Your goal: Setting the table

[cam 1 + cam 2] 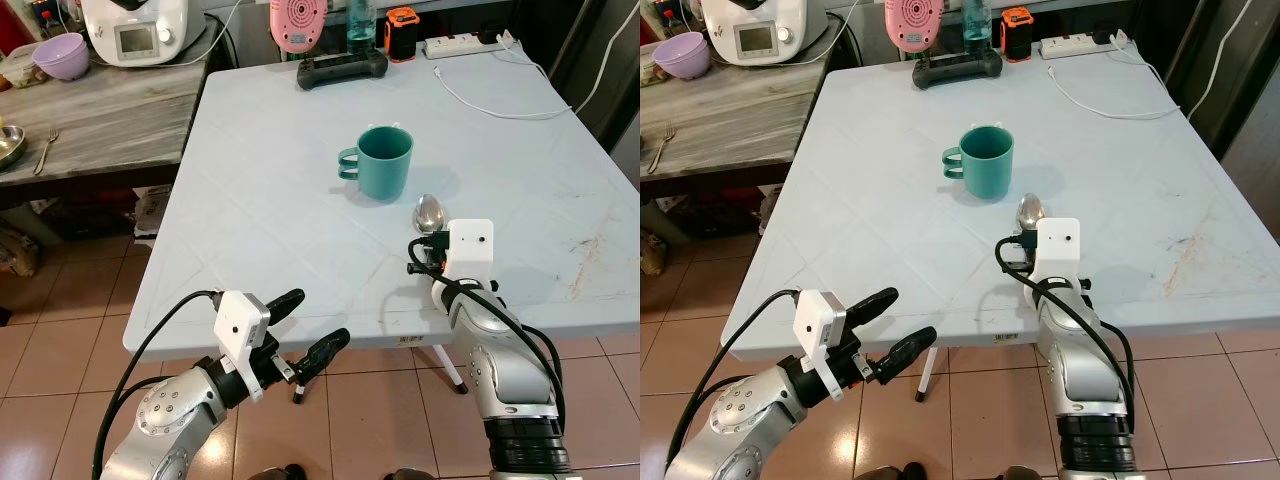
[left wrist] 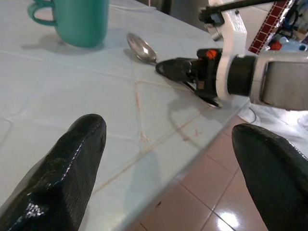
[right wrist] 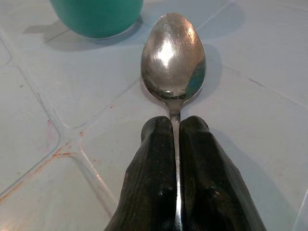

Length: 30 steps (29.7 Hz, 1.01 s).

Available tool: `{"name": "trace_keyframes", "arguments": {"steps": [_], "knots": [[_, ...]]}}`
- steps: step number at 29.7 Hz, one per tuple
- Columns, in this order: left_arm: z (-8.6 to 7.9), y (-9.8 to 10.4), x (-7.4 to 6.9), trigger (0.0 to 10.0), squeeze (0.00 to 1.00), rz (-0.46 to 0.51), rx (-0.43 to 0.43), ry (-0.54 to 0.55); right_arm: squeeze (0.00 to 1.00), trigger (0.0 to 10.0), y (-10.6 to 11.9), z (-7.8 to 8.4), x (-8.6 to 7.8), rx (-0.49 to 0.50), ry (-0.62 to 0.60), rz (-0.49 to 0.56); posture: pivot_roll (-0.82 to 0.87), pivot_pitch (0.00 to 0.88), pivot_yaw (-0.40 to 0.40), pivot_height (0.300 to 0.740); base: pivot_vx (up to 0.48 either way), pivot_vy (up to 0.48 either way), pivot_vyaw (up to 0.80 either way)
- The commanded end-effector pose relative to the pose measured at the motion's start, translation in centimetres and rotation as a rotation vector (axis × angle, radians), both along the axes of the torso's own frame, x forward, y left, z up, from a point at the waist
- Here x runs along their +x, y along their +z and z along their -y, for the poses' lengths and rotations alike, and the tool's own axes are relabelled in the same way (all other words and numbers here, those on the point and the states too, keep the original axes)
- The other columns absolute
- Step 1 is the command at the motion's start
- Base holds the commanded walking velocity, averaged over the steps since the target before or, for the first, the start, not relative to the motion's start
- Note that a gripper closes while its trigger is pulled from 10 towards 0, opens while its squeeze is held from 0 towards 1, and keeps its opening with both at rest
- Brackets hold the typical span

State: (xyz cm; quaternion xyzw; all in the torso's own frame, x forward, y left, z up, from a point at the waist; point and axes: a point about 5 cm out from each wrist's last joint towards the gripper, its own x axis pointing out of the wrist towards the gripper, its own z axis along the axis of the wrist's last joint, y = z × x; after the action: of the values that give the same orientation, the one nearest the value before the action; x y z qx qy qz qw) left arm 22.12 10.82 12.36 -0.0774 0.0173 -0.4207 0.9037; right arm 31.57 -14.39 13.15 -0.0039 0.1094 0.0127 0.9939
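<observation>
Steel spoon (image 3: 173, 62) sits pinched by its handle between the closed fingers of our right gripper (image 3: 175, 127), bowl just beside the teal mug (image 1: 385, 162) on the pale table (image 1: 260, 240). Our left gripper (image 1: 310, 325) hovers spread apart off the near table edge.

Head stereo pair: high, looking forward-down over white table (image 1: 300, 200); both share green mug (image 1: 385, 162) at 12 o'clock. Left wrist camera: low at table edge, facing toward 2 o'clock, sharing mug and spoon (image 2: 140, 47). Right wrist camera: very close above spoon, facing 12 o'clock.
</observation>
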Motion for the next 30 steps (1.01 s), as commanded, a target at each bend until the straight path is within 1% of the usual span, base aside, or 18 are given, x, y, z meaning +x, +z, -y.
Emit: {"name": "trace_keyframes", "arguments": {"steps": [1, 3, 4, 5, 6, 7, 9, 10, 11, 12, 13, 14, 16, 19, 23, 26, 30], "knots": [[-1.0, 0.0, 0.5, 10.0, 0.00, 0.010, 0.017, 0.069, 0.00, 0.0, -2.1, -1.4, -0.7, 0.032, 0.060, -0.088, -0.11, 0.130, 0.129, 0.740, 0.000, 0.000, 0.00], [-1.2, -0.1, 0.8, 10.0, 0.00, -0.003, 0.006, 0.106, 0.00, 0.0, -1.8, -1.5, -0.6, 0.022, 0.067, -0.068, -0.11, 0.129, 0.129, 0.740, 0.000, 0.000, 0.00], [-2.1, -0.2, 1.8, 10.0, 0.00, 0.011, 0.047, 0.222, 0.00, 0.0, -1.1, -1.6, -0.5, 0.011, 0.075, -0.020, -0.10, 0.126, 0.130, 0.740, 0.000, 0.000, 0.00], [-2.7, -0.4, 2.4, 10.0, 0.00, 0.015, 0.073, 0.298, 0.00, 0.0, -0.8, -1.6, -0.4, 0.011, 0.074, 0.007, -0.10, 0.125, 0.130, 0.740, 0.000, 0.000, 0.00], [-3.3, -0.4, 2.9, 10.0, 0.00, 0.016, 0.084, 0.373, 0.00, 0.0, -0.4, -1.5, -0.3, 0.017, 0.069, 0.031, -0.10, 0.124, 0.130, 0.740, 0.000, 0.000, 0.00], [-4.3, -0.2, 3.7, 10.0, 0.00, 0.021, 0.079, 0.486, 0.00, 0.0, 0.2, -1.5, -0.3, 0.017, 0.067, 0.072, -0.10, 0.123, 0.130, 0.740, 0.000, 0.000, 0.00], [-5.1, 0.0, 4.2, 10.0, 0.00, 0.034, 0.074, 0.563, 0.00, 0.0, 0.7, -1.4, -0.2, 0.000, 0.071, 0.112, -0.10, 0.122, 0.131, 0.740, 0.000, 0.000, 0.00], [-5.6, 0.1, 4.4, 10.0, 0.00, 0.050, 0.090, 0.610, 0.00, 0.0, 1.0, -1.4, -0.2, -0.013, 0.070, 0.135, -0.10, 0.120, 0.131, 0.740, 0.000, 0.000, 0.00], [-6.2, 0.2, 4.7, 10.0, 0.00, 0.056, 0.109, 0.665, 0.00, 2.6, 1.3, -1.3, -0.2, -0.029, 0.071, 0.162, -0.10, 0.119, 0.132, 0.740, 0.000, 0.000, 0.00], [-6.2, 0.2, 4.7, 10.0, 0.00, 0.056, 0.109, 0.665, 0.00, 2.6, 1.3, -1.3, -0.2, -0.029, 0.071, 0.162, -0.10, 0.119, 0.132, 0.740, 0.000, 0.000, 0.00], [-7.1, -0.3, 5.0, 10.0, 0.00, 0.019, 0.127, 0.748, 0.00, 10.0, 1.6, -1.2, -0.2, -0.075, 0.067, 0.185, -0.10, 0.118, 0.133, 0.740, 0.000, 0.000, 0.00], [-7.5, -0.4, 5.1, 10.0, 0.00, 0.007, 0.113, 0.789, 0.00, 10.0, 1.7, -1.2, -0.2, -0.070, 0.063, 0.196, -0.10, 0.116, 0.134, 0.740, 0.000, 0.000, 0.00], [-7.9, -0.5, 5.2, 10.0, 0.00, -0.004, 0.087, 0.828, 0.00, 10.0, 1.9, -1.2, -0.1, -0.047, 0.061, 0.206, -0.10, 0.117, 0.136, 0.740, 0.000, 0.000, 0.00], [-8.0, -0.6, 5.3, 10.0, 0.00, -0.007, 0.099, 0.833, 0.00, 10.0, 2.5, -1.3, 0.0, -0.057, 0.065, 0.243, -0.10, 0.115, 0.140, 0.740, 0.000, 0.000, 0.00], [-7.9, -0.6, 5.4, 10.0, 0.00, -0.005, 0.094, 0.827, 0.00, 10.0, 2.6, -1.3, 0.0, -0.052, 0.063, 0.254, -0.09, 0.116, 0.141, 0.740, 0.000, 0.000, 0.00], [-7.9, -0.6, 5.5, 10.0, 0.00, -0.005, 0.095, 0.843, 0.00, 10.0, 2.5, -1.2, 0.0, -0.050, 0.055, 0.265, -0.09, 0.118, 0.142, 0.740, 0.000, 0.000, 0.00], [-8.0, -0.7, 5.5, 10.0, 0.00, -0.013, 0.094, 0.852, 0.00, 10.0, 2.5, -1.1, -0.1, -0.049, 0.053, 0.272, -0.09, 0.121, 0.147, 0.740, 0.000, 0.278, 0.00]]}}
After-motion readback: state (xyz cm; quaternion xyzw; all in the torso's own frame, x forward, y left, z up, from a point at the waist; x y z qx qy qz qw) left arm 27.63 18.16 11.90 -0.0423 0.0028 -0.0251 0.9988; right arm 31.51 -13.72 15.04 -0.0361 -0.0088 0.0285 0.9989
